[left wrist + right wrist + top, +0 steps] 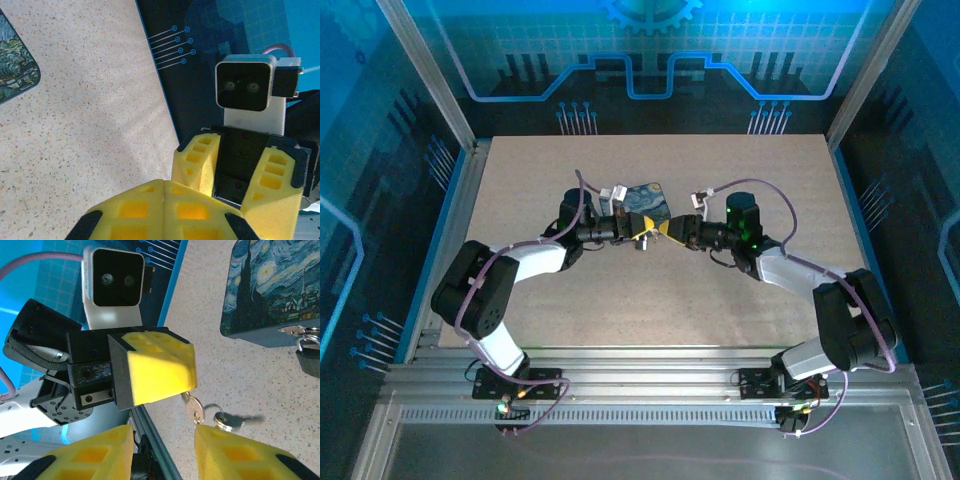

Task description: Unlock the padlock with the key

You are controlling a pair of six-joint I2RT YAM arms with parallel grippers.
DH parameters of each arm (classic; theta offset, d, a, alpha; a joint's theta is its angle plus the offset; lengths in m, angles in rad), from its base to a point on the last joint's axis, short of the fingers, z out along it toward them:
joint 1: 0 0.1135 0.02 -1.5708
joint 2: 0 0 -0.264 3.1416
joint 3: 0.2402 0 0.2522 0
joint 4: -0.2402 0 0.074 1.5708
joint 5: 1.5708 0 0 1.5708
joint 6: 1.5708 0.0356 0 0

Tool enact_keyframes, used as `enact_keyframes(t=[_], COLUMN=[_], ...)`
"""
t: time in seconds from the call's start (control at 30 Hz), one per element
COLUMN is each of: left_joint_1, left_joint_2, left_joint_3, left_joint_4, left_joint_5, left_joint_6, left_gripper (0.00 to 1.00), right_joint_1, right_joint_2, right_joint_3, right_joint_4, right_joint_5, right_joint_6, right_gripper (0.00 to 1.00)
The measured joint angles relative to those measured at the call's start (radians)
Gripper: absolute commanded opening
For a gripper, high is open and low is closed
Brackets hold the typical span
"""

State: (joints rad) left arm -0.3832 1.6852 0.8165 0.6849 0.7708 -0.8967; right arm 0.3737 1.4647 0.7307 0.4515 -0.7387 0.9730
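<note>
Beside the box (270, 285), left end effector (182, 382) pinches the key (192, 409) (padlock (309, 360) nearby); right end effector (162, 430) gapes.

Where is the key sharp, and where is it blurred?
Right wrist: the key below the left gripper's fingers is crisp; the keyring beside it is smeared. Top external: even light, key too small to tell. Left wrist: faint shadow bands on the table.
</note>
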Motion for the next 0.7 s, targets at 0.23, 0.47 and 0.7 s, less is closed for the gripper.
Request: enact_keyframes(t=[0.23, 0.47, 0.7], left_joint_1=[0.0, 0.0, 0.0], left_joint_2=[0.0, 0.0, 0.001], left_joint_3=[0.0, 0.0, 0.0], left_joint_4=[0.014, 0.023, 0.035], left_joint_5=[0.0, -0.007, -0.008], left_joint_6=[-0.019, -0.021, -0.023], left_gripper=[0.0, 0.0, 0.0], right_joint_1=[0.001, 0.014, 0.024], right_joint_2=[0.045, 0.081, 0.082], right_joint_3=[0.0, 0.0, 0.0], right_joint_4=[0.017, 0.053, 0.094], right_joint_5=[0.006, 0.006, 0.006], right_joint_6=[0.01, 0.034, 0.05], right_gripper=[0.34, 0.28, 0.28])
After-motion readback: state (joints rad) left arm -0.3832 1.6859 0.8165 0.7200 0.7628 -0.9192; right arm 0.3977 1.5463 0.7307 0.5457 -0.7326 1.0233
